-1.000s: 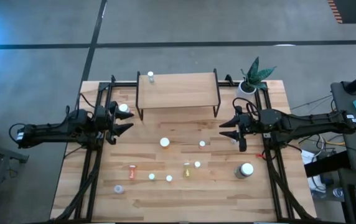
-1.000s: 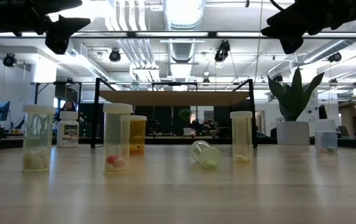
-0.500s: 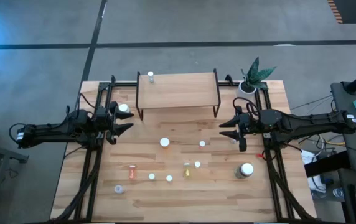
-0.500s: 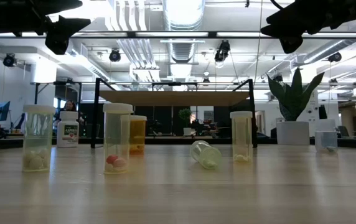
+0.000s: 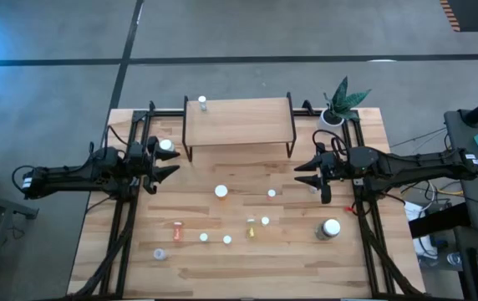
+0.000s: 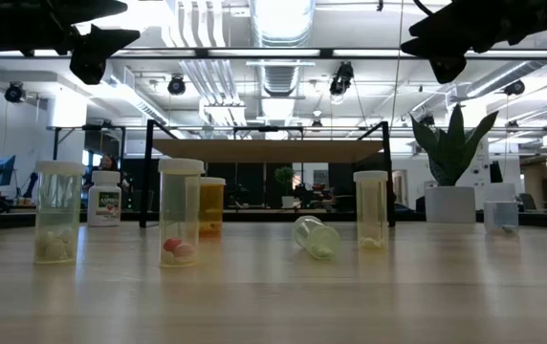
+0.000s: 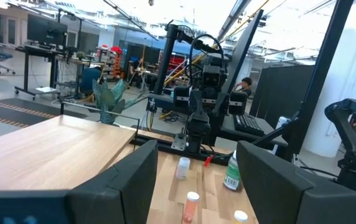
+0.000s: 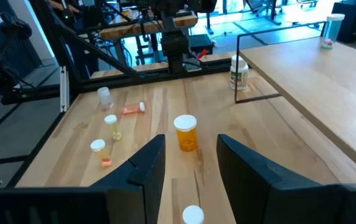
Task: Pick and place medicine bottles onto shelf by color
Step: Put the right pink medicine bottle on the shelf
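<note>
The shelf [image 5: 239, 122] stands at the table's far middle on black legs, with one small white-capped bottle [image 5: 201, 103] upright on its left end. Several medicine bottles stand or lie on the table in front of it. Among them are an orange one [image 5: 221, 191] [image 8: 186, 132], a pink one lying down [image 5: 178, 226], a large one [image 5: 331, 227] and a white labelled one [image 5: 165, 145] [image 8: 238, 72]. My left gripper [image 5: 175, 163] [image 7: 196, 186] hovers open at the left. My right gripper [image 5: 297, 176] [image 8: 190, 174] hovers open at the right. Both are above the table, holding nothing.
A white pot with a green plant [image 5: 339, 104] stands at the far right corner beside the shelf. Black frame rails [image 5: 122, 226] run along both sides of the table. A clear bottle [image 6: 315, 236] lies on its side mid-table.
</note>
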`<state>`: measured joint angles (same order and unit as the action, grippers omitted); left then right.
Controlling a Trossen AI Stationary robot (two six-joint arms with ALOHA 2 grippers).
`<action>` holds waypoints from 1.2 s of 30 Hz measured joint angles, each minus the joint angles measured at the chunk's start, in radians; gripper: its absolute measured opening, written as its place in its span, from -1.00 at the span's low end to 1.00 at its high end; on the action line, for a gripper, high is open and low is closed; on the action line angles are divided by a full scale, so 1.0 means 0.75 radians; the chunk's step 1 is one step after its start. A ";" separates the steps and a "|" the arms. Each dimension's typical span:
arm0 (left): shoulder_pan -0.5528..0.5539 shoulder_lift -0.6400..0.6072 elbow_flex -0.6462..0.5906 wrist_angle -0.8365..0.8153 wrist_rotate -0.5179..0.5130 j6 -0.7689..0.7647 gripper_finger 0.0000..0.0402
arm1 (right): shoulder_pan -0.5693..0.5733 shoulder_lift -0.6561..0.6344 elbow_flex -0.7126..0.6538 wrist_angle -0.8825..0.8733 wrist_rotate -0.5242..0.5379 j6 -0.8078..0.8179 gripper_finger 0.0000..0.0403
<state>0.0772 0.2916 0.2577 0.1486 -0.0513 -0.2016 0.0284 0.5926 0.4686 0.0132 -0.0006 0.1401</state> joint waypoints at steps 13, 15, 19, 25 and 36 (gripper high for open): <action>0.000 0.003 0.000 -0.001 0.001 0.008 0.01 | 0.000 0.000 0.000 0.008 0.000 -0.001 -0.33; 0.000 0.003 0.000 0.000 0.001 0.009 0.01 | 0.000 0.000 0.000 0.008 0.001 -0.001 -0.33; 0.000 0.003 0.000 0.000 0.001 0.009 0.01 | 0.000 0.000 0.000 0.009 0.001 -0.001 -0.33; 0.000 0.003 0.000 0.000 0.001 0.008 0.01 | 0.000 0.000 0.000 0.006 0.001 -0.017 -0.33; 0.000 0.001 0.000 0.000 -0.017 0.003 0.01 | 0.000 0.083 -0.001 0.014 0.001 -0.048 -0.17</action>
<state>0.0769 0.2921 0.2577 0.1486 -0.0642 -0.1993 0.0284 0.6549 0.4683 0.0237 0.0002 0.1040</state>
